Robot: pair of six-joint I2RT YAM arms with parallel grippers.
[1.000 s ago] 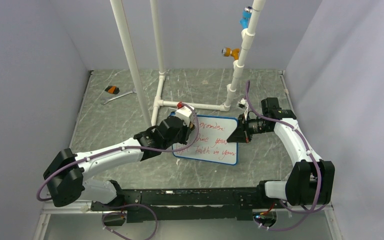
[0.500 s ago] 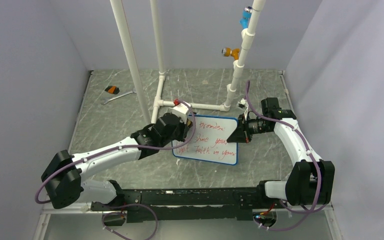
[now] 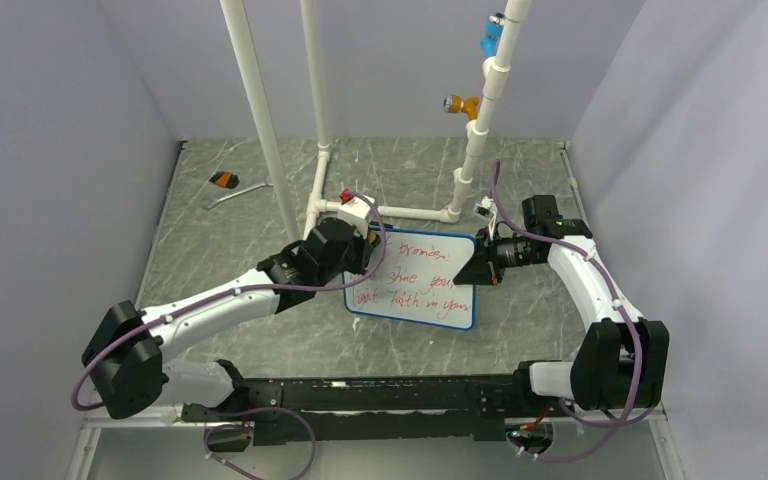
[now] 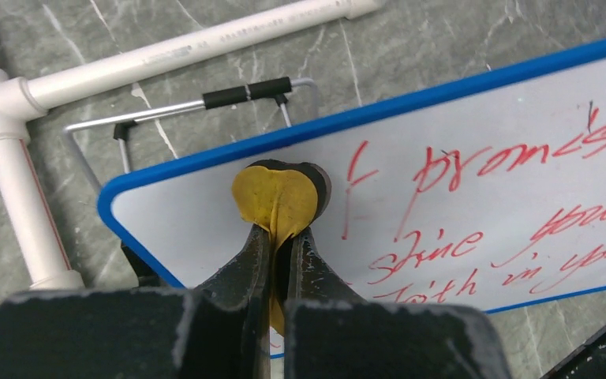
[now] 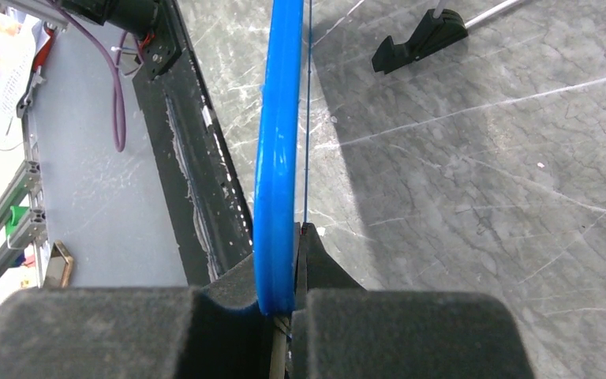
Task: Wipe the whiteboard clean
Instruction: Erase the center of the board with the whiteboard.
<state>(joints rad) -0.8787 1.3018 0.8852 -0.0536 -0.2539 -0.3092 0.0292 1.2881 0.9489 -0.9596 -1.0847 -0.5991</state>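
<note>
The grey marbled table (image 3: pixel 210 250) carries a wrench (image 3: pixel 235 193), white pipe frame (image 3: pixel 410 212) and the whiteboard (image 3: pixel 430 285).

Red handwriting on the whiteboard (image 4: pixel 481 197), in three lines: first "I promise", then what looks like "shine your", then roughly "faith in your", loosely written and partly unclear. Faint grey print along the white pipe (image 4: pixel 181 51), too small to read.

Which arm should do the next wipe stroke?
Left. The left gripper pinches a yellow pad at the whiteboard's corner, beside the red writing; the right gripper is clamped on the board's blue frame, steadying it.
</note>
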